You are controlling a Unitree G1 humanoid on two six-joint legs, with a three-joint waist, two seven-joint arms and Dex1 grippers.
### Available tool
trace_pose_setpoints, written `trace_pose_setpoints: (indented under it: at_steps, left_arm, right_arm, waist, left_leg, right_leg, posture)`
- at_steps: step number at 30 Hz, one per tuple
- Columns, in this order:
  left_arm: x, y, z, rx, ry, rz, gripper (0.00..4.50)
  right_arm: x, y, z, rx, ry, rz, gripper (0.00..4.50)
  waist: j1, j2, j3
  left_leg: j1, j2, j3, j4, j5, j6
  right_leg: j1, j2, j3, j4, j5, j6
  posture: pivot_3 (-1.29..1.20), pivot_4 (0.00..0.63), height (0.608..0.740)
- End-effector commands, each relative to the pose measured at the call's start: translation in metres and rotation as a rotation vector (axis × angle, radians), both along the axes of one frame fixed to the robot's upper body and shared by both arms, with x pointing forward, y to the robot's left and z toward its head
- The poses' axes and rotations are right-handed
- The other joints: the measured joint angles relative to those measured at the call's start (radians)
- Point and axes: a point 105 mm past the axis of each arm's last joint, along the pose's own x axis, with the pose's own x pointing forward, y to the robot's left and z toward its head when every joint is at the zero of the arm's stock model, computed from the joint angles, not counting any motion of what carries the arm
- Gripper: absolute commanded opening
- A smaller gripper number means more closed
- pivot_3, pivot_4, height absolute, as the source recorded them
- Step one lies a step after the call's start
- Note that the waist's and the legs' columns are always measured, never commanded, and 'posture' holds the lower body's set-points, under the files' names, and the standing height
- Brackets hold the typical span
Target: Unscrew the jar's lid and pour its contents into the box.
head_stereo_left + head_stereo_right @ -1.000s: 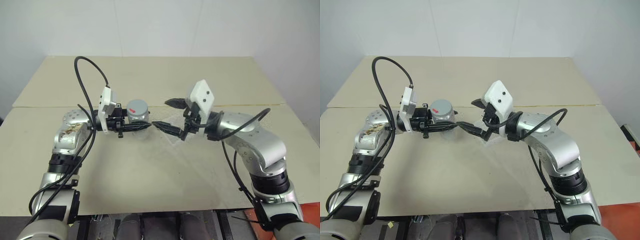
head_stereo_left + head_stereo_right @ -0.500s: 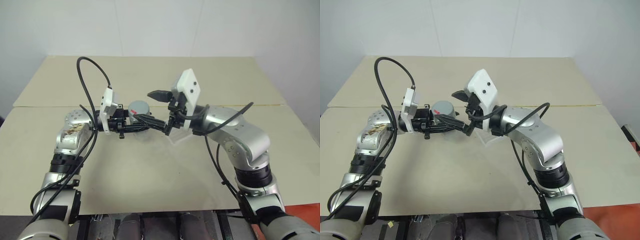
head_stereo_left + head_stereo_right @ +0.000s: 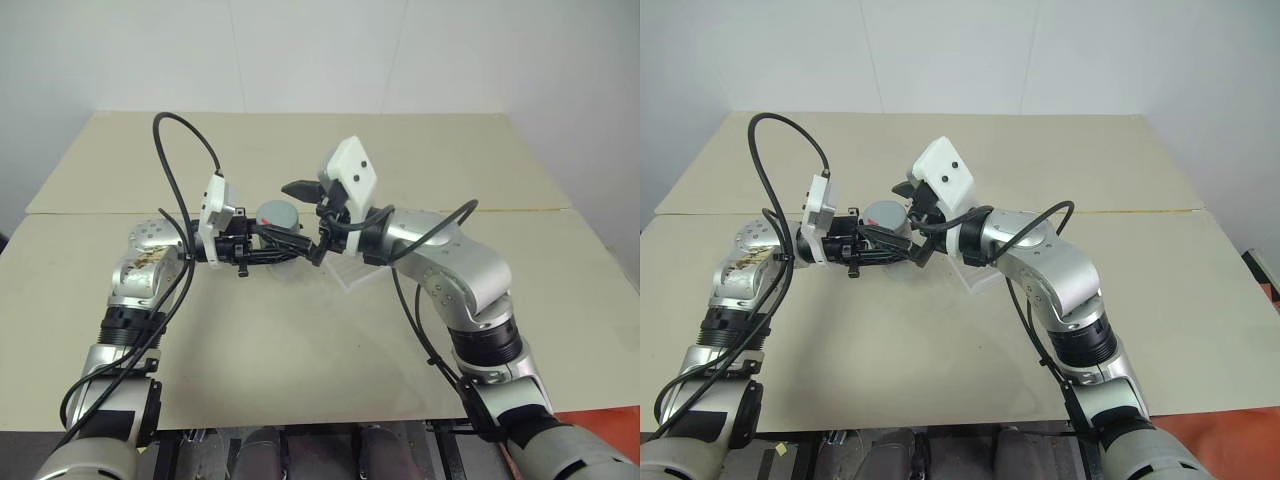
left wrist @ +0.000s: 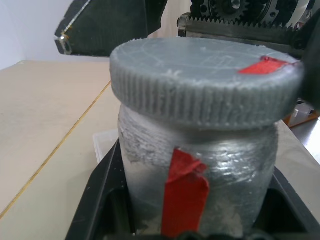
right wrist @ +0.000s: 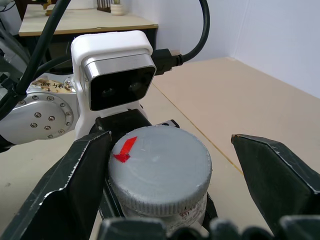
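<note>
The counter [image 3: 300, 340] is a pale beige surface made of 2 boards: a near board and a far board [image 3: 300, 140], which meet along a straight seam [image 3: 90, 213] running left to right across the scene. At the right end of that seam a thin yellowish line [image 3: 520, 210] marks the joint. Behind the counter rises a plain white wall [image 3: 320, 50]. At the near right corner, past the counter's edge, a patch of red floor [image 3: 1240, 425] shows. In the right wrist view a second table [image 5: 75, 20] stands in the far background with small items on it, too small to identify.
</note>
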Motion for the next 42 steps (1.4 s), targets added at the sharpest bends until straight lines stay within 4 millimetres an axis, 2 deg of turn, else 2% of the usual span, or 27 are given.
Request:
trace_pose_setpoints:
  at_steps: [1,3,4,10,15,21,24,29,33,34,36,40,42]
  left_arm:
    - [-0.002,0.0,0.01,0.002,-0.057,-0.006,1.96]
    - [-0.003,0.0,0.01,0.001,-0.057,-0.006,1.96]
    - [-0.003,0.0,0.01,0.001,-0.057,-0.007,1.96]
    - [-0.004,-0.001,0.009,0.001,-0.054,-0.01,1.96]
    - [-0.007,-0.002,-0.001,0.017,-0.022,-0.016,1.96]
    - [-0.007,0.004,-0.007,0.025,0.0,0.012,1.96]
    - [-0.006,0.011,-0.003,0.017,-0.002,0.032,1.96]
    - [-0.003,0.017,0.008,-0.022,-0.017,0.066,1.96]
    - [-0.003,0.016,0.015,-0.048,-0.028,0.067,1.96]
    - [-0.002,0.016,0.016,-0.051,-0.03,0.065,1.96]
    - [-0.002,0.014,0.016,-0.052,-0.033,0.062,1.96]
    - [0.0,0.01,0.018,-0.062,-0.04,0.05,1.96]
    - [0.0,0.008,0.019,-0.068,-0.042,0.045,1.96]
  right_arm:
    - [-0.004,0.002,0.017,0.031,-0.063,0.015,3.56]
    - [-0.005,0.002,0.017,0.032,-0.064,0.018,2.85]
    - [-0.005,0.003,0.017,0.031,-0.063,0.021,2.75]
    - [-0.008,0.003,0.019,0.033,-0.07,0.037,2.75]
    - [-0.006,-0.001,0.027,0.054,-0.093,0.014,2.75]
    - [0.01,-0.03,0.048,0.108,-0.144,-0.127,2.75]
    - [0.025,-0.065,0.047,0.107,-0.159,-0.282,2.75]
    - [0.043,-0.142,0.014,0.091,-0.095,-0.637,2.75]
    - [0.043,-0.185,-0.028,0.037,-0.014,-0.85,2.75]
    - [0.044,-0.194,-0.041,0.015,0.01,-0.905,2.75]
    - [0.045,-0.203,-0.055,-0.005,0.037,-0.964,2.75]
    - [0.053,-0.22,-0.107,-0.02,0.175,-1.094,2.75]
    - [0.056,-0.223,-0.119,0.001,0.206,-1.12,2.75]
  waist:
    - [0.0,0.0,0.0]
    - [0.0,0.0,0.0]
    - [0.0,0.0,0.0]
    - [0.0,0.0,0.0]
    - [0.0,0.0,0.0]
    - [0.003,0.0,0.0]
    - [0.003,0.0,0.0]
    - [0.004,0.0,0.0]
    - [0.003,0.0,0.0]
    - [0.002,0.0,0.0]
    - [-0.002,0.0,0.0]
    - [-0.005,0.0,0.0]
    - [-0.004,0.0,0.0]
  left_leg:
    - [0.0,0.0,0.0,0.0,0.0,0.0]
    - [0.0,0.0,0.0,0.0,0.0,0.0]
    - [0.0,0.0,0.0,0.0,0.0,0.0]
    - [0.0,0.0,0.0,0.0,0.0,0.0]
    - [0.0,0.0,0.0,0.0,0.0,0.0]
    - [0.0,0.0,0.0,0.0,0.0,0.0]
    - [0.0,0.0,0.0,0.0,0.0,0.0]
    - [-0.001,0.0,0.0,0.0,0.0,0.0]
    - [0.0,0.0,0.0,-0.001,0.0,0.0]
    - [-0.001,0.0,0.0,-0.001,0.0,0.0]
    - [0.0,0.0,0.001,-0.001,0.0,0.001]
    - [0.002,0.0,0.001,-0.001,-0.001,0.002]
    - [0.003,0.0,0.001,-0.001,-0.002,0.004]
  right_leg:
    - [0.0,0.0,0.0,0.0,0.0,0.0]
    - [0.0,0.0,0.0,0.0,0.0,0.0]
    - [0.0,0.0,0.0,0.0,0.0,0.0]
    - [0.0,0.0,0.0,0.0,0.0,0.0]
    - [0.0,0.0,0.0,0.0,0.0,0.0]
    - [0.0,0.0,0.0,0.0,0.0,0.0]
    - [0.0,0.0,0.0,0.0,0.0,0.0]
    - [0.0,-0.001,0.0,-0.001,0.0,0.0]
    - [0.0,-0.001,0.0,-0.001,0.0,0.0]
    - [0.0,-0.001,0.0,-0.001,0.0,0.0]
    - [0.0,0.0,0.001,-0.001,0.0,0.0]
    - [0.0,0.001,0.002,-0.002,0.0,0.0]
    - [0.001,0.001,0.002,-0.002,0.0,0.0]
  posture:
    - [0.0,0.15,0.74]
    - [0.0,0.15,0.74]
    - [0.0,0.15,0.74]
    - [0.0,0.15,0.74]
    - [0.0,0.15,0.74]
    - [0.0,0.15,0.74]
    - [0.0,0.15,0.74]
    - [0.0,0.15,0.74]
    - [0.0,0.15,0.74]
    - [0.0,0.15,0.74]
    - [0.0,0.15,0.74]
    - [0.0,0.15,0.74]
    - [0.0,0.15,0.74]
